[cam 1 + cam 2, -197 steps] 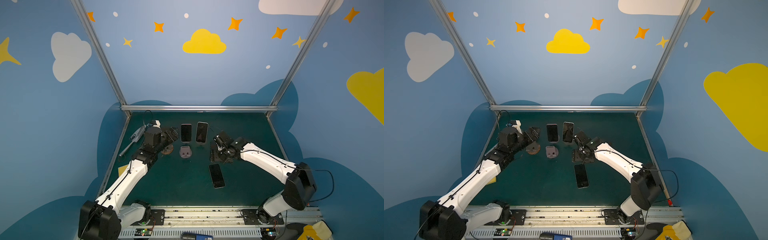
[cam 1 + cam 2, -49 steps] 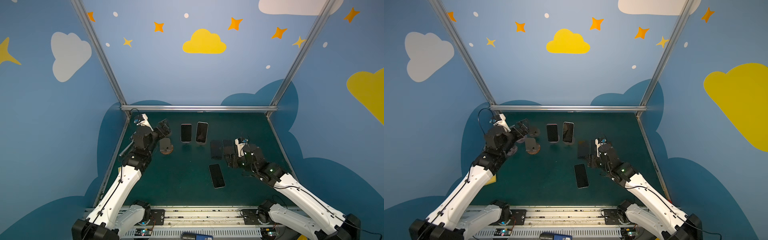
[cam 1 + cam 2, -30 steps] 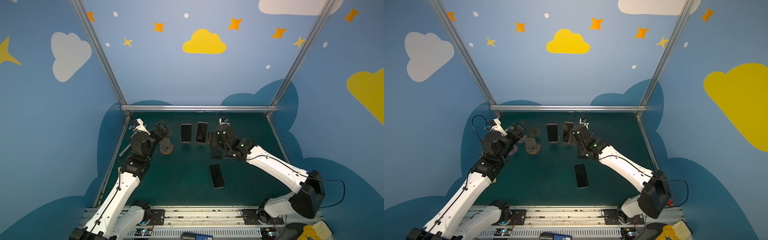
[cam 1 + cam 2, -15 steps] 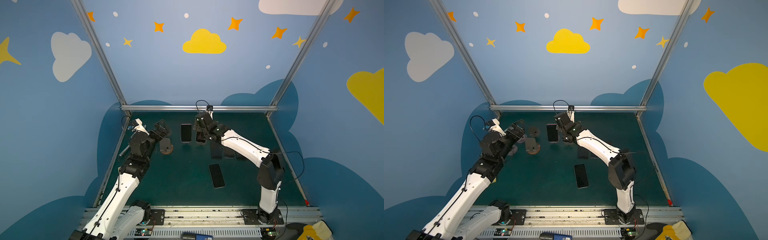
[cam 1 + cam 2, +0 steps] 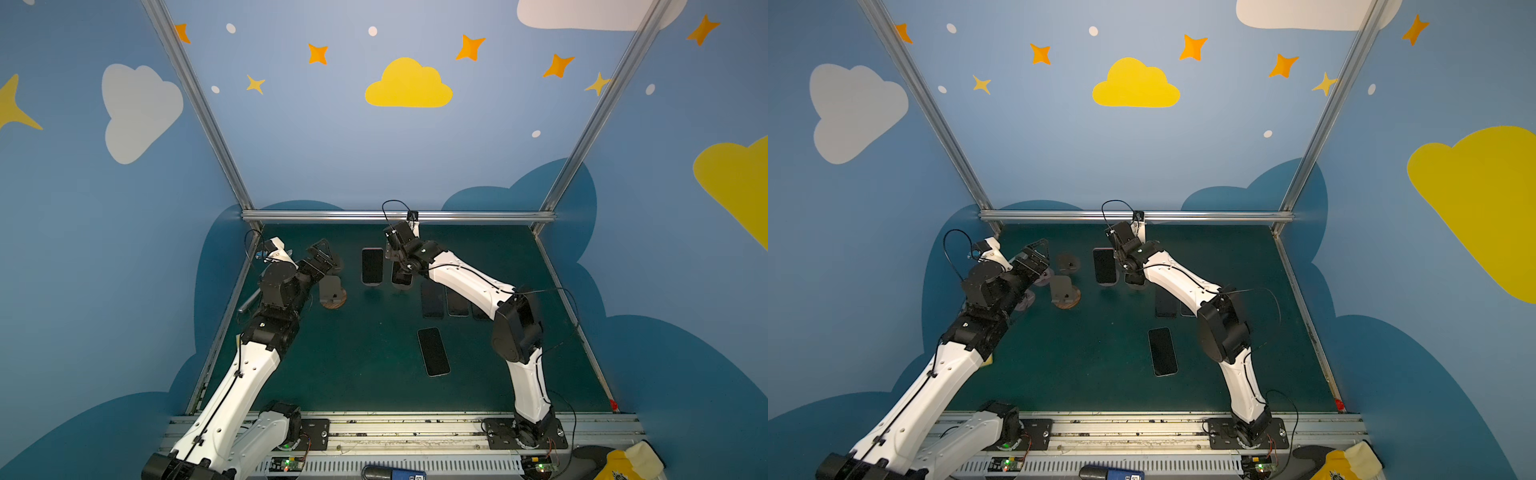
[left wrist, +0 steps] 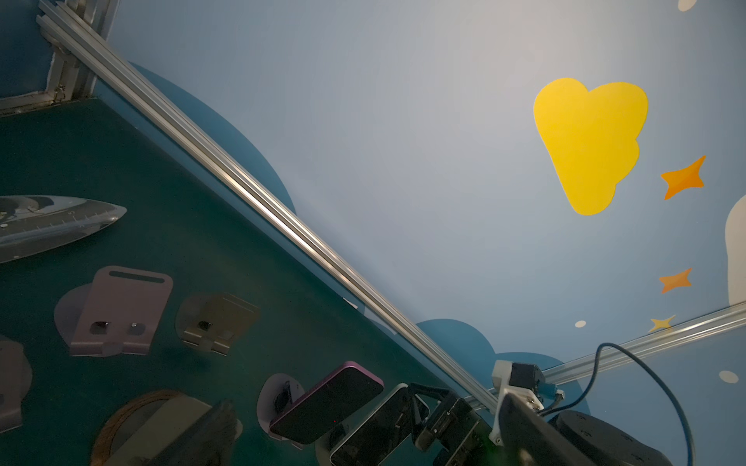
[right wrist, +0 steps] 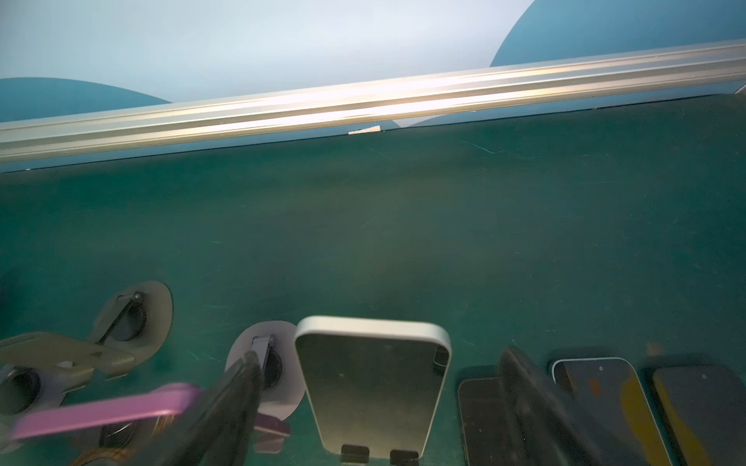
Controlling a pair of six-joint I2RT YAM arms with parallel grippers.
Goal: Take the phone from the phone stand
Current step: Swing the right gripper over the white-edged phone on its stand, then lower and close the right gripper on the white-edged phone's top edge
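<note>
- Right claw (image 7: 375, 375) open, straddling the silver phone (image 7: 363, 403) on its stand (image 7: 355, 451), far centre; no grip yet.
- Left claw (image 5: 322, 253) open, hovers far left.
- Risk: an off-centre close tips the stand or clips the pink phone (image 5: 372, 266) just left.

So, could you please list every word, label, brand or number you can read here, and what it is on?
Nothing here reads clearly.
White label on the blue object at the front edge: too small to read.
Dark print on the yellow glove: blurred.
Marks along the grey tool: tick lines only, no legible numbers.
</note>
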